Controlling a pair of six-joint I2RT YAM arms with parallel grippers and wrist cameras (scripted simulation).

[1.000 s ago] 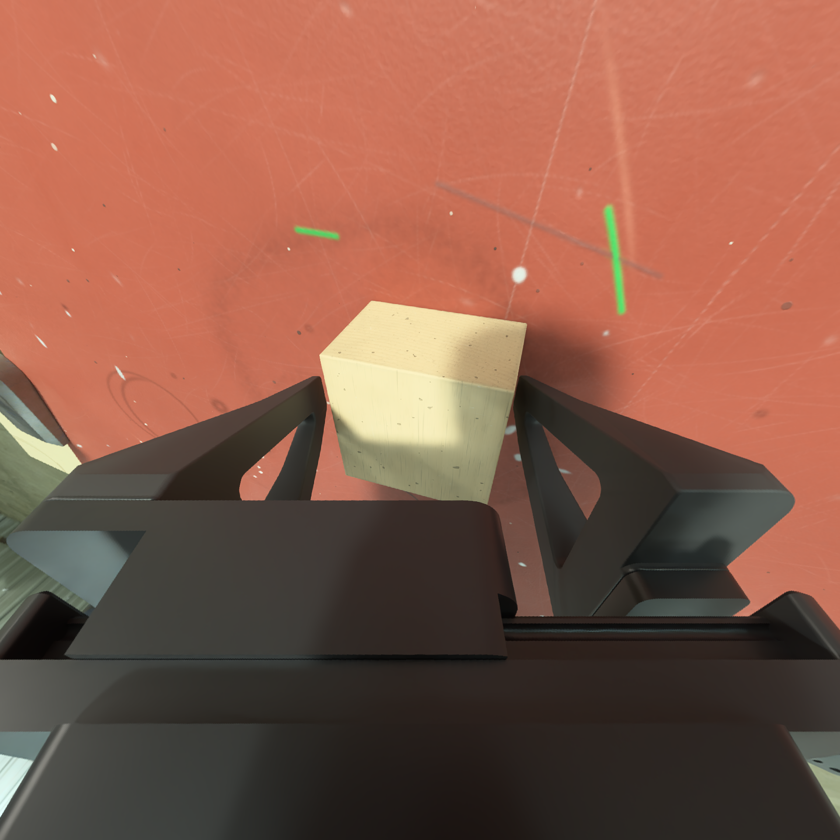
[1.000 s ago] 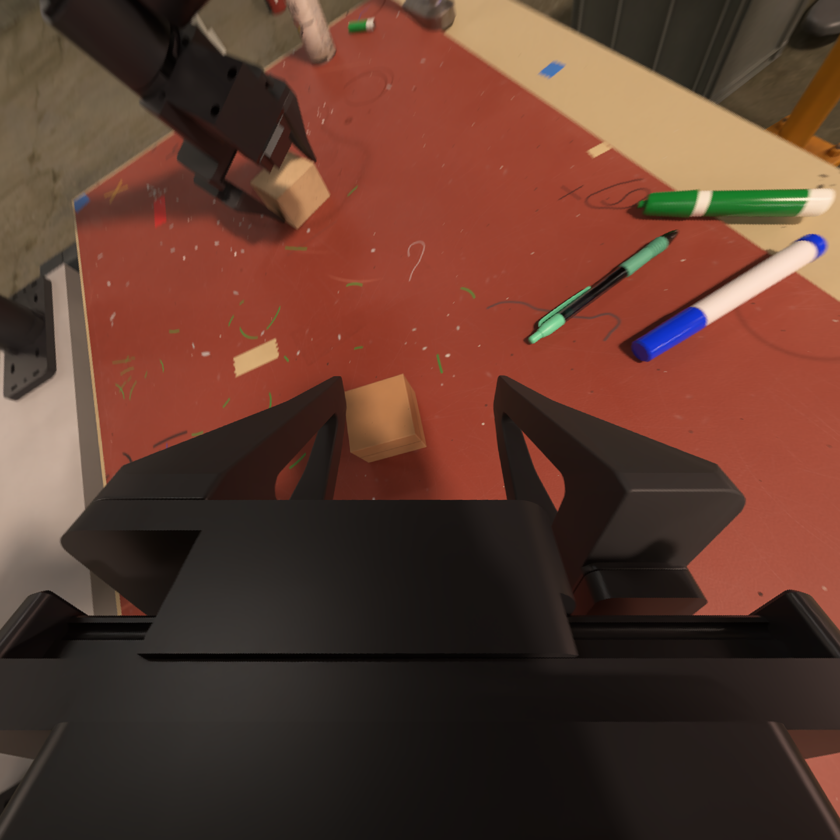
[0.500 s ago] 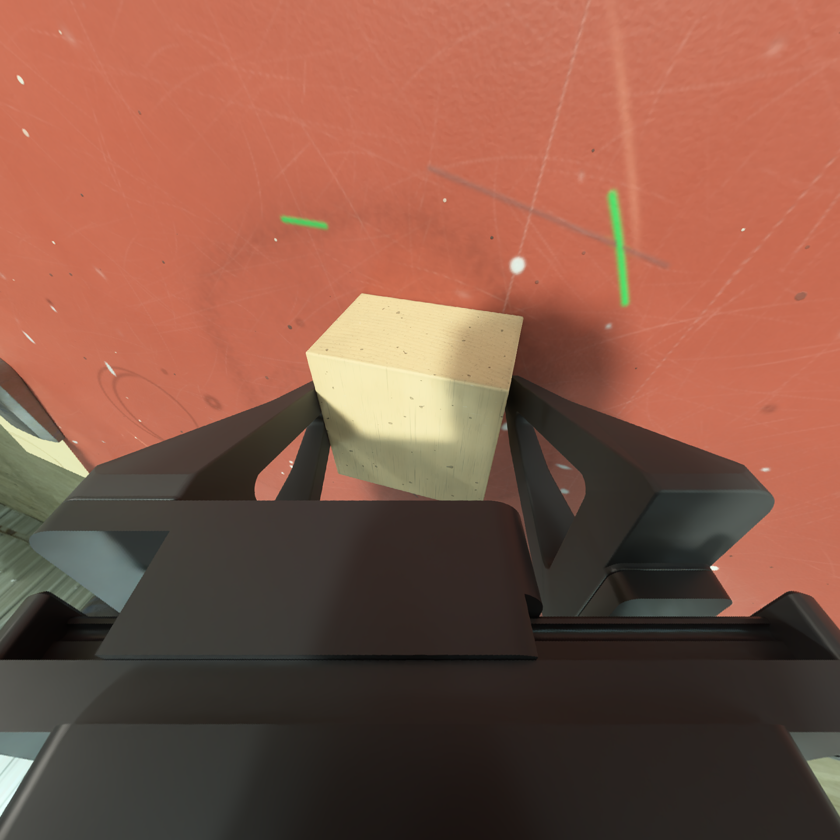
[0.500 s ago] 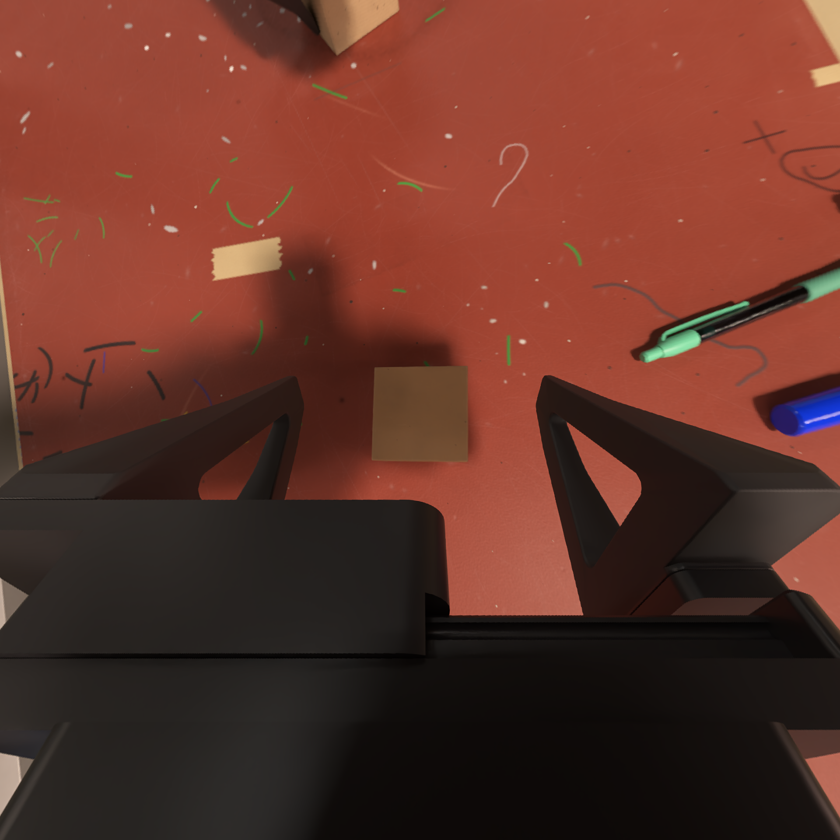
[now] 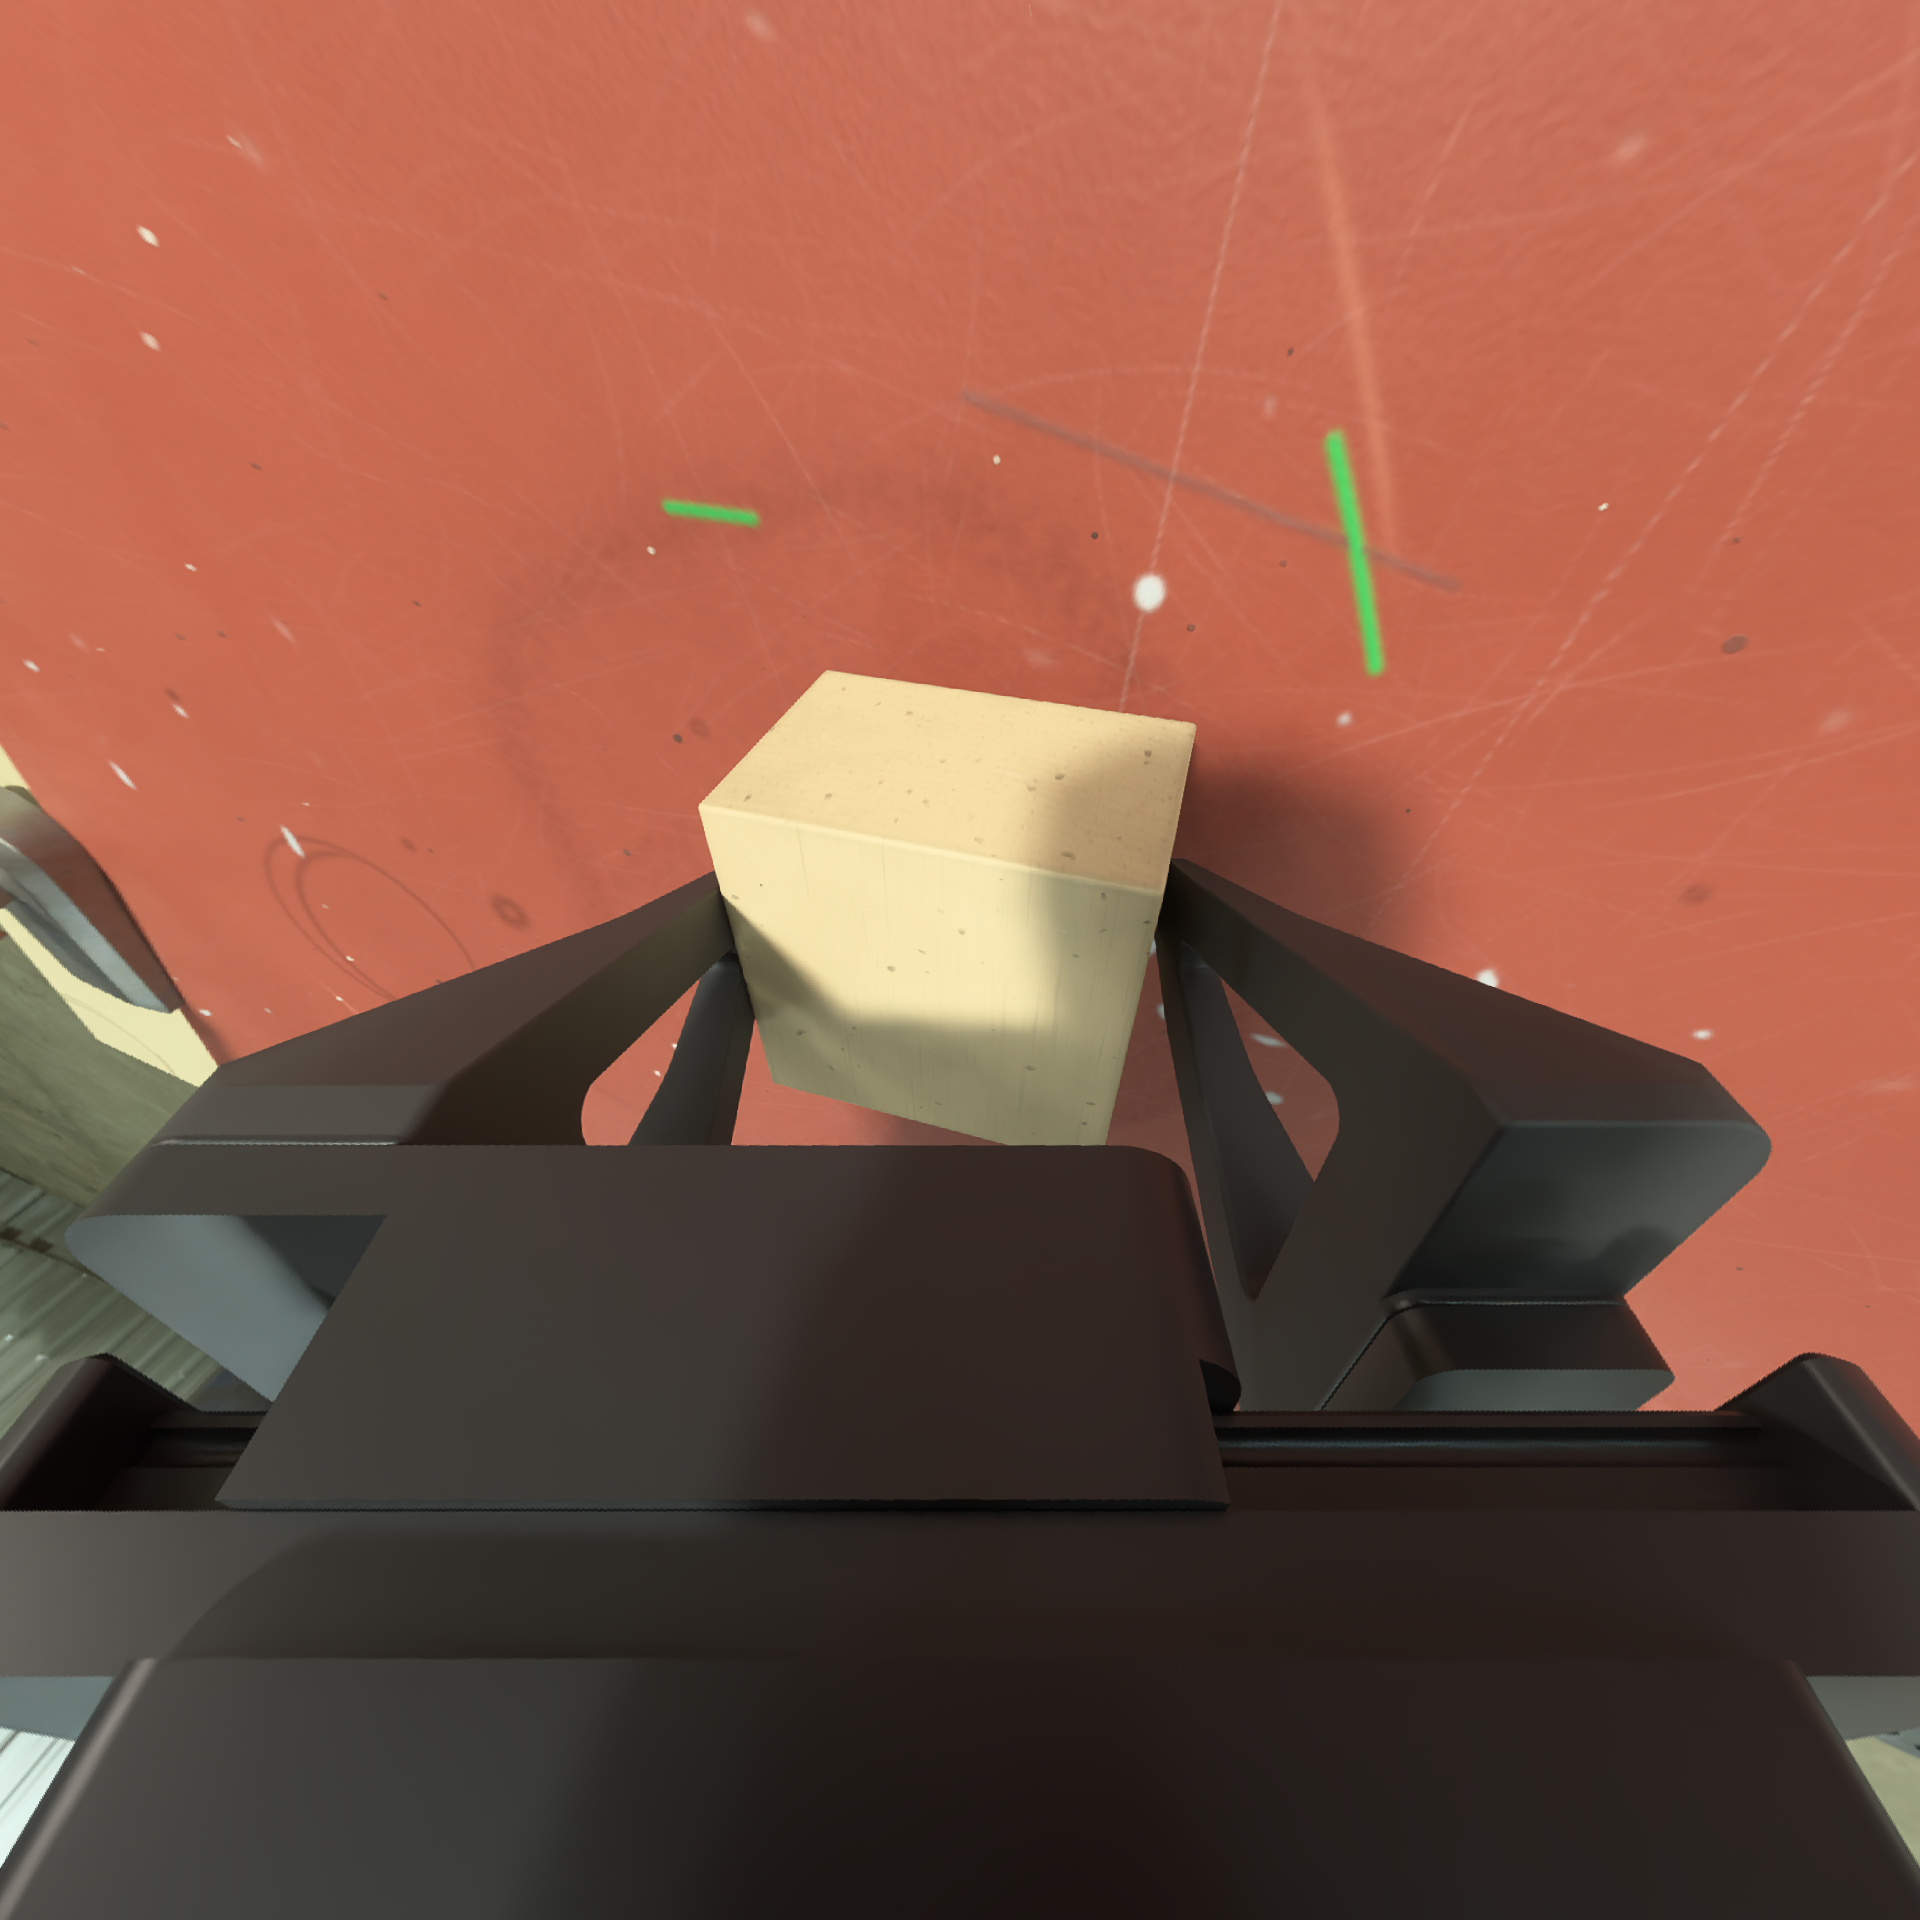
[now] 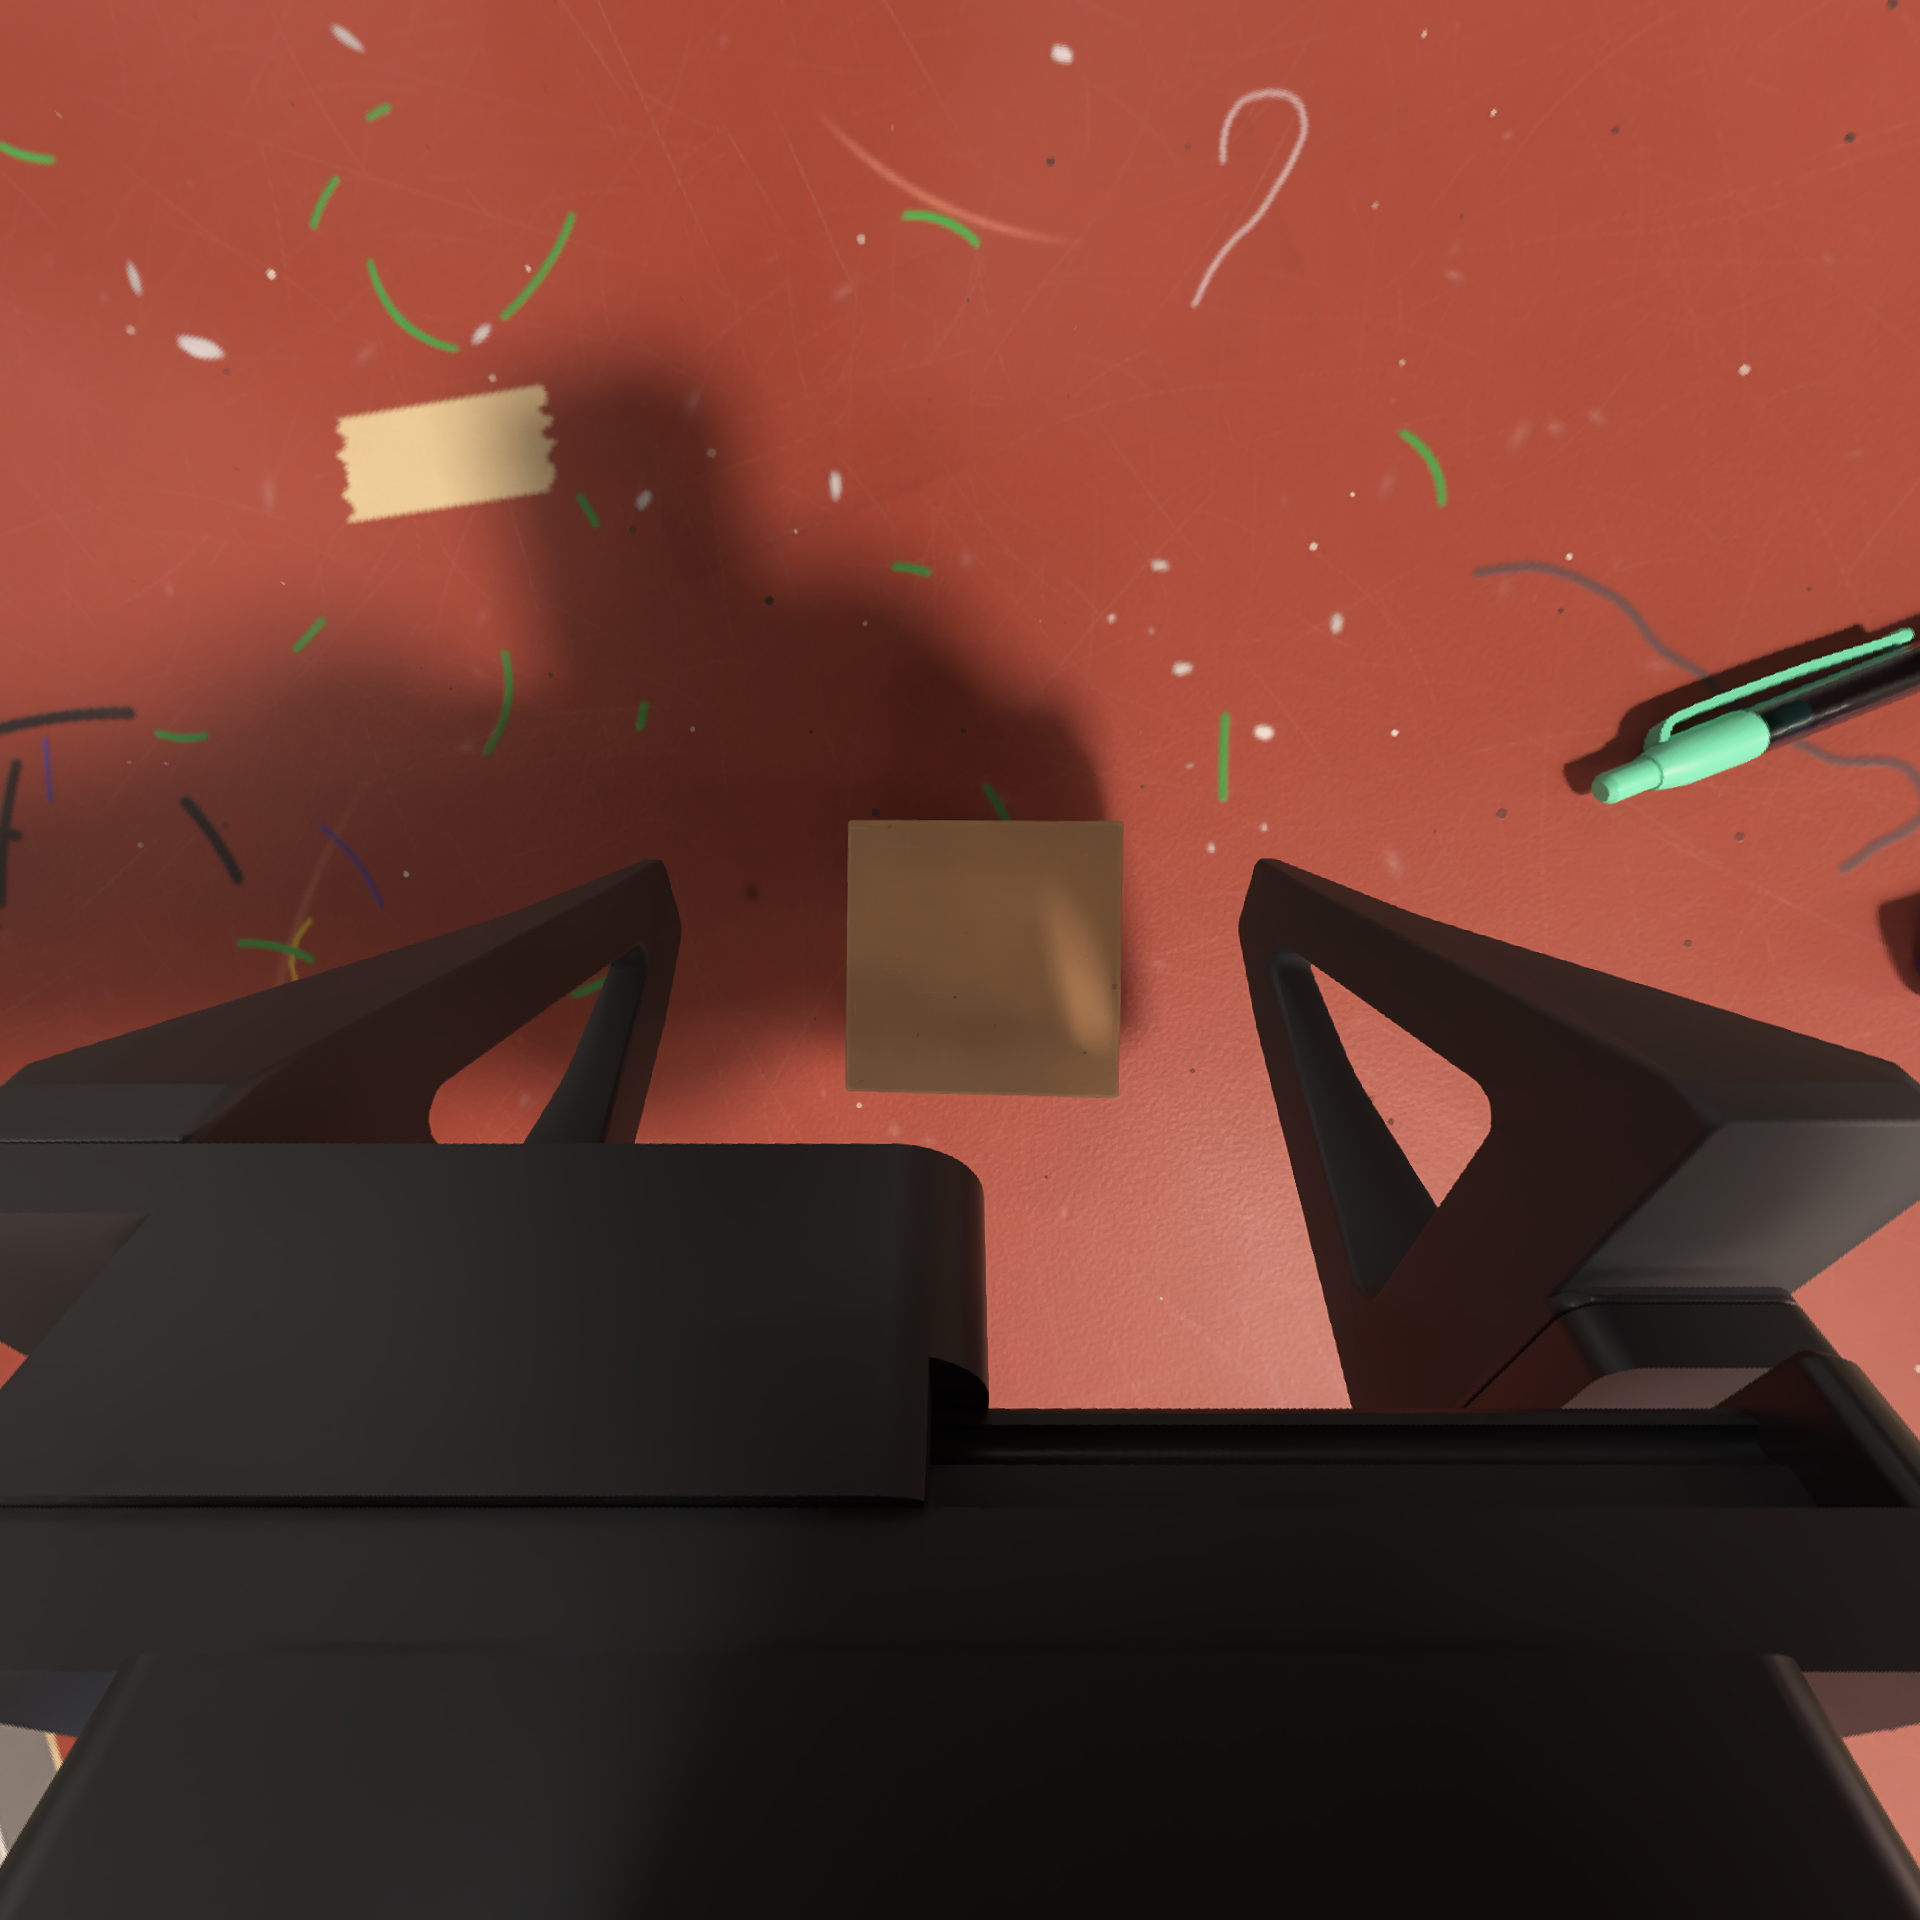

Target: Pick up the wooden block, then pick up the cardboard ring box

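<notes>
In the left wrist view, a pale wooden block [image 5: 951, 914] sits between the two black fingers of my left gripper [image 5: 945, 894]. Both fingers press on its sides, so the gripper is shut on it, over the red mat [image 5: 935, 312]. In the right wrist view, a square brown cardboard ring box [image 6: 983, 958] lies flat on the red mat [image 6: 1039, 416], seen from straight above. My right gripper [image 6: 956, 883] is open, with one finger on each side of the box and a gap between each finger and the box.
In the right wrist view a green and black pen [image 6: 1756, 717] lies at the right edge. A strip of tan tape [image 6: 445, 453] is stuck to the mat at the upper left. The mat's edge and a grey bracket [image 5: 62, 914] show at left in the left wrist view.
My left gripper's fingers have closed onto the wooden block. My right gripper has opened wider and come down over the ring box, which now looks larger and centred.
</notes>
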